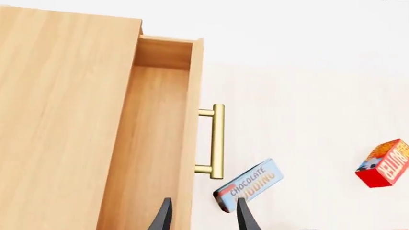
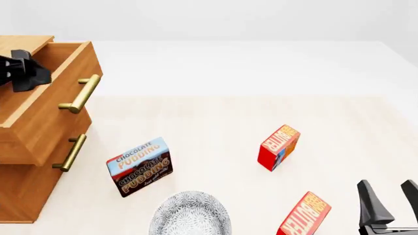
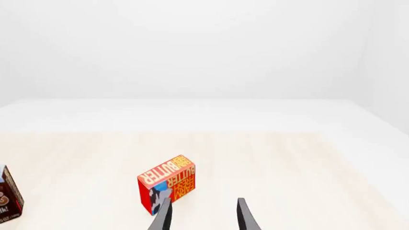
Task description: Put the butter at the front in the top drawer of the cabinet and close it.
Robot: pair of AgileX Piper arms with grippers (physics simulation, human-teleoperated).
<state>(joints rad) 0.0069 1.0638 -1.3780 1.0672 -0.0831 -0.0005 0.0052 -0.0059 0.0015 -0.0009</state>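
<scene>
A: Butter (image 2: 305, 215), front carton: logged standing on the desk (image 2: 216, 127) at the near edge, right of centre, leaning somewhat, its lower part cut off by the frame in the front view. It is untouched by either hand.

B: Second butter carton (image 2: 279, 147): recorded farther back, near the middle of the desk, upright, red with an orange-yellow lettered face and a blue-white picture on one side. It is also seen past the fingertips in the right wrist view.

A: Top drawer (image 2: 62, 83): listed as pulled out of the cabinet (image 2: 19, 191) at the far left; brass handle (image 2: 81, 93) facing right; interior seen bare in the left wrist view. Lower drawer (image 2: 52, 147) noted shut.

B: Chocolate Pudding box (image 2: 139, 166): entered as standing just right of the cabinet, near the front. A grey patterned round object (image 2: 189, 215) is noted at the near edge, right of that box.

A: Left hand (image 1: 203, 215): held over the front edge of the opened drawer, fingers parted, nothing between them.

B: Right hand (image 2: 390, 200): placed at the near right corner, just right of the front butter, fingers spread apart, nothing gripped.
</scene>
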